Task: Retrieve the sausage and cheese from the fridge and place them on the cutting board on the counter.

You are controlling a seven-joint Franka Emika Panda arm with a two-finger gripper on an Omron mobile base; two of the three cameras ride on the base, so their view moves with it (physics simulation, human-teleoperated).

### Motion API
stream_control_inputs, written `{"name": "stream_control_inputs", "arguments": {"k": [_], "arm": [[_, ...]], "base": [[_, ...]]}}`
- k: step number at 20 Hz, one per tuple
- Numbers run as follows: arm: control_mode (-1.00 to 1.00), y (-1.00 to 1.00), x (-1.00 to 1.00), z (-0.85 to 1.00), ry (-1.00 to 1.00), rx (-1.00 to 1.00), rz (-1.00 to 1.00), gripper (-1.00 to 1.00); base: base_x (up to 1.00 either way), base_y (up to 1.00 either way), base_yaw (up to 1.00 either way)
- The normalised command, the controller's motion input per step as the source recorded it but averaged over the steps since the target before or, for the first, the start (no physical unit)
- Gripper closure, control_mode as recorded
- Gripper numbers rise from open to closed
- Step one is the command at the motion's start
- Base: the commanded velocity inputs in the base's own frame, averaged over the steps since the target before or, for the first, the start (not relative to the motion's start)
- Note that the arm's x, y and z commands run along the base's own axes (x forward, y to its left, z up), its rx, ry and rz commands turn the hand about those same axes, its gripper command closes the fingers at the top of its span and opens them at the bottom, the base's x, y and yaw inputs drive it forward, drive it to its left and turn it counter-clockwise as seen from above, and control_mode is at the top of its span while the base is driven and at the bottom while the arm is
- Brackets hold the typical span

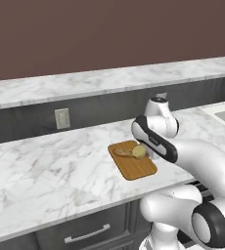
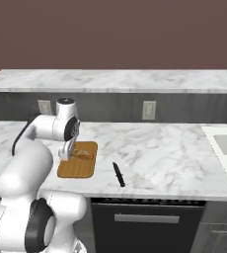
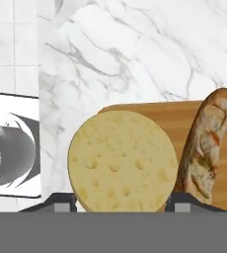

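The gripper (image 3: 120, 200) clasps the cheese (image 3: 122, 160) between its fingertips, just over the near end of the cutting board (image 1: 136, 167), likely to set it down there. The sausage (image 3: 206, 146) lies on the board beside it. Beyond the board, the marble counter (image 1: 46, 161) reaches a dark back wall (image 1: 21, 119).

2 base views flank arm, share cutting board (image 1: 134, 163); hand view close.
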Motion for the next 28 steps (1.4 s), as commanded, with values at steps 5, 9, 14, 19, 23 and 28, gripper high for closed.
{"name": "stream_control_inputs", "arguments": {"k": [5,9,14,19,23,28], "arm": [[-1.00,0.06,0.50,-0.51,0.00,0.00,0.04,1.00],[-1.00,0.14,0.16,-0.34,0.00,0.00,0.00,1.00],[-1.00,0.09,0.00,-0.23,0.00,0.00,0.00,1.00],[-1.00,0.00,0.11,-0.27,0.00,0.00,0.00,-1.00],[-1.00,0.05,0.24,-0.32,0.00,0.00,0.00,-1.00],[-1.00,0.00,0.12,-0.01,0.00,0.00,0.00,-1.00]], "base": [[0.00,0.00,0.00],[0.00,0.00,0.00],[0.00,0.00,0.00],[0.00,0.00,0.00],[0.00,0.00,0.00],[0.00,0.00,0.00]]}}
